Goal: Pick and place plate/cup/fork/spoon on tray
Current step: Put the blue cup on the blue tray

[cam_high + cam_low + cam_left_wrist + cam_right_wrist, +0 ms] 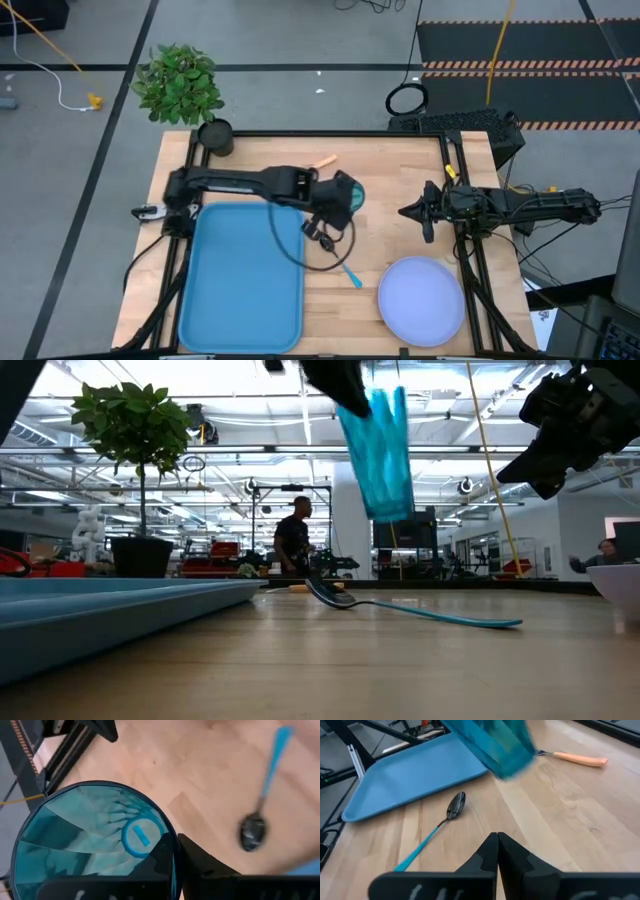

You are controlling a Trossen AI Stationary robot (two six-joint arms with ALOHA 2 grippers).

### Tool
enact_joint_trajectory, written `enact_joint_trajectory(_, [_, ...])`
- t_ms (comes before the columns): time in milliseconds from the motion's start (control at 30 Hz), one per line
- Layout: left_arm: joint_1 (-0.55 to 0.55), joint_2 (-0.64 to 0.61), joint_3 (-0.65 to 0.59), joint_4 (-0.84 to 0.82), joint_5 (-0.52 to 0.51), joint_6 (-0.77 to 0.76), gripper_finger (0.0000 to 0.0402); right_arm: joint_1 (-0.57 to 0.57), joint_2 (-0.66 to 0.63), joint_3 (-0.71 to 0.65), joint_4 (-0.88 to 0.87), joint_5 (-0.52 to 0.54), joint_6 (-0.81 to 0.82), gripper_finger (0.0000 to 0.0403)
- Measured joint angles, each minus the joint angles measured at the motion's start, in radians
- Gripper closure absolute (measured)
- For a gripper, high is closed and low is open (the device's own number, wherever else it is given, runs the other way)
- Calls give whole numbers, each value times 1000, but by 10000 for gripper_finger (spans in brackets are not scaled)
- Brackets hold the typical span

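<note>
My left gripper (343, 202) is shut on the teal cup (385, 450) and holds it in the air over the table's middle, just right of the blue tray (245, 275). The cup also shows in the right wrist view (495, 742). The blue-handled spoon (345, 265) lies flat on the wood below and nearer the front; its dark bowl shows in the left wrist view (252, 830). The orange-handled fork (325, 161) lies toward the far side. The pale plate (420, 300) lies flat at the front right. My right gripper (408, 212) is shut and empty, above the table's right half. My left gripper holds the cup by its rim (172, 842), with one finger (160, 857) inside the cup and the other finger (200, 860) outside the wall. The fingers come from above, pointing down. The cup hangs below them, tilted, mouth up, lifted clear of the table.
A green plant in a black pot (215, 137) stands at the table's far left corner. Black frame rails (462, 240) run along the table's sides. Bare wood lies between the tray and the plate. People and racks show in the room beyond (295, 535).
</note>
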Motion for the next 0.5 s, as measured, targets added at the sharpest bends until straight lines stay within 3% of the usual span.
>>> enact_joint_trajectory(233, [-39,-146,0,-170,-37,-219,387,0,0,0,1,0,-60,403])
enact_joint_trajectory(500, [-103,-226,0,-395,-98,-494,389,0,1,0,1,0,-94,403])
